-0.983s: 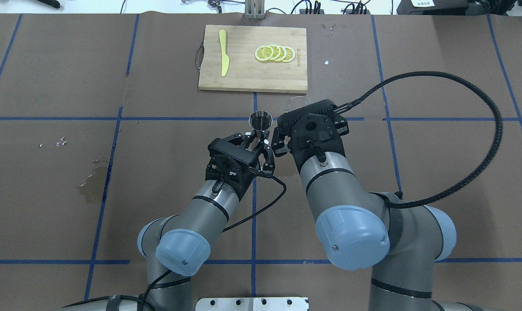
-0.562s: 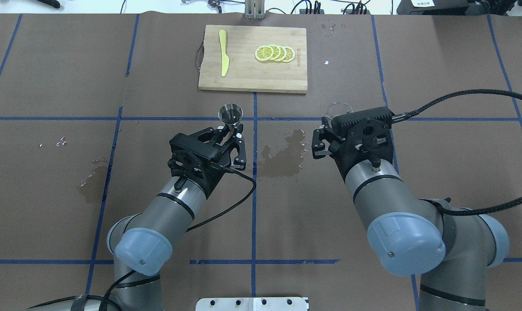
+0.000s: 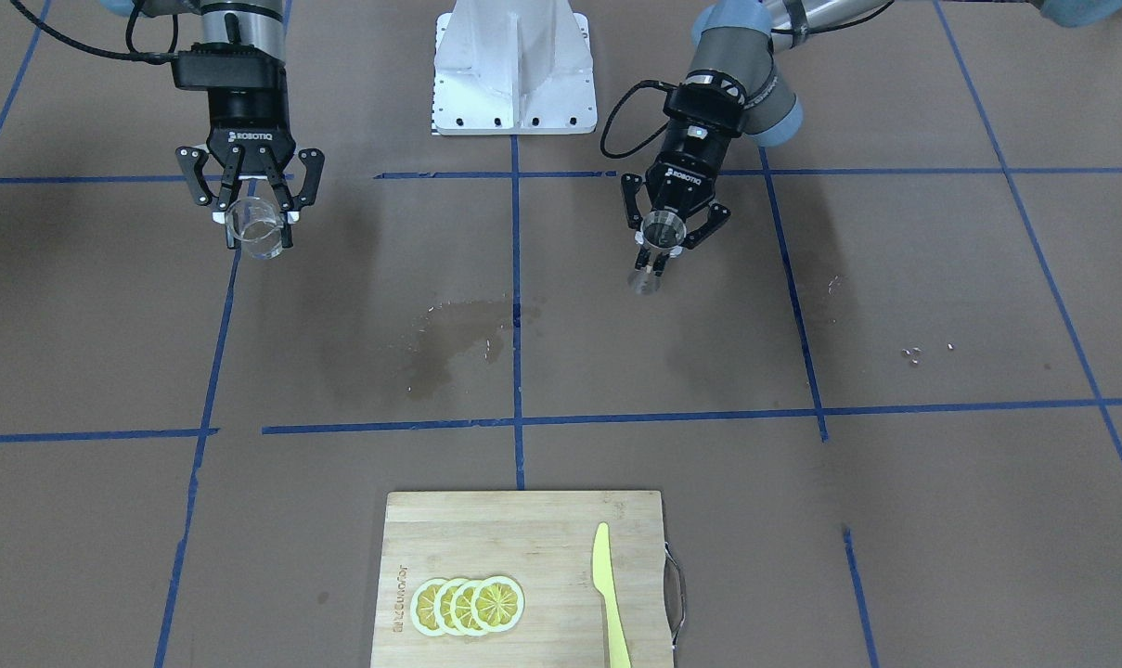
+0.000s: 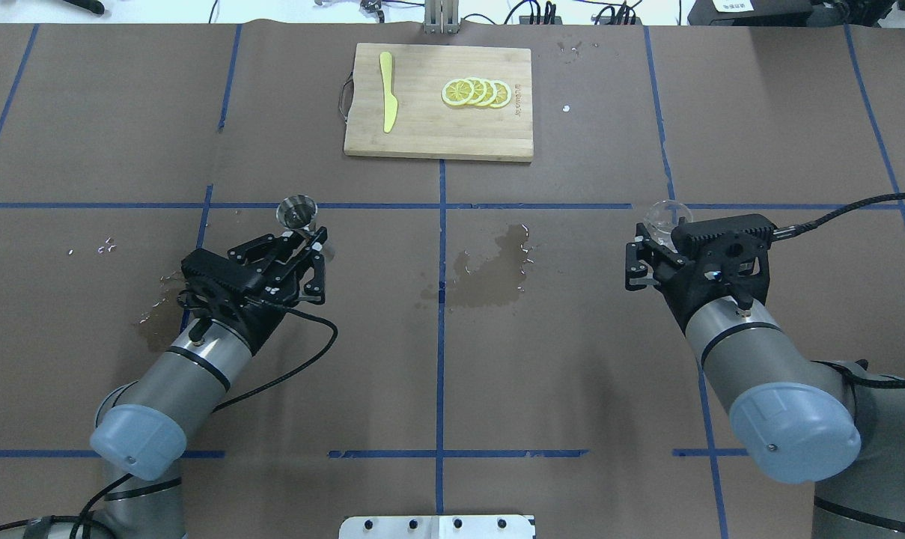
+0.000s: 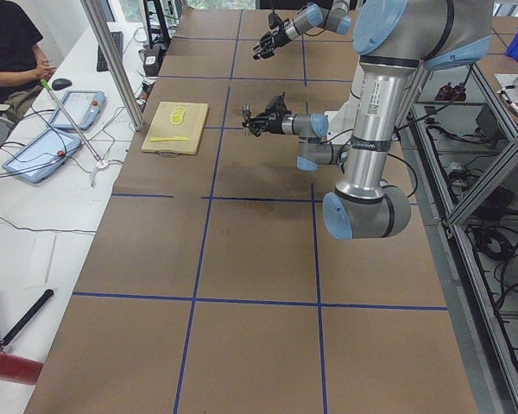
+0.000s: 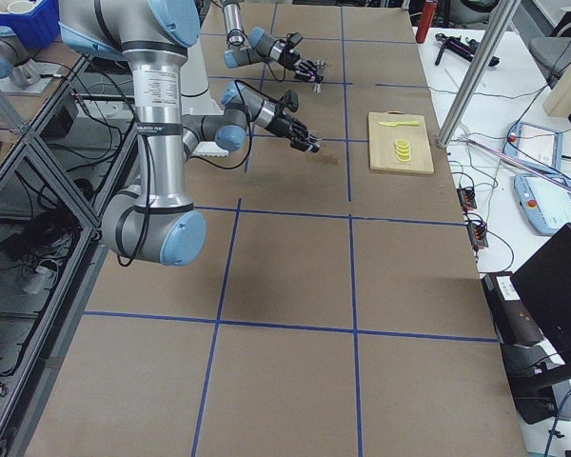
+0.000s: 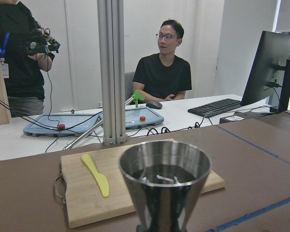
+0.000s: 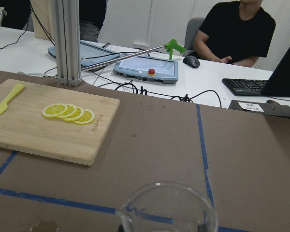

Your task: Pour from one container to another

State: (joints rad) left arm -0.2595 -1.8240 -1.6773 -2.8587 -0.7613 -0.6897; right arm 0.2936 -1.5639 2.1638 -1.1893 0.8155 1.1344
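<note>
My left gripper (image 4: 310, 238) is shut on the narrow waist of the silver metal jigger (image 4: 296, 212), left of the table's middle. In the left wrist view the jigger (image 7: 164, 186) stands roughly upright with dark liquid in its upper cone. My right gripper (image 4: 658, 233) is shut on the small clear glass cup (image 4: 665, 215), well to the right. The cup's rim (image 8: 166, 212) shows at the bottom of the right wrist view. From the front, the cup (image 3: 259, 239) hangs in the right gripper (image 3: 256, 221), and the jigger (image 3: 660, 227) sits in the left gripper (image 3: 658, 246).
A dark wet patch (image 4: 489, 266) lies on the brown paper between the two arms. At the far side a wooden cutting board (image 4: 437, 142) carries several lemon slices (image 4: 476, 92) and a yellow plastic knife (image 4: 387, 90). A smaller stain (image 4: 156, 318) sits under the left arm.
The two grippers were close together at the centre. The left one has swung left with the jigger and the right one right with the cup, uncovering the wet patch.
</note>
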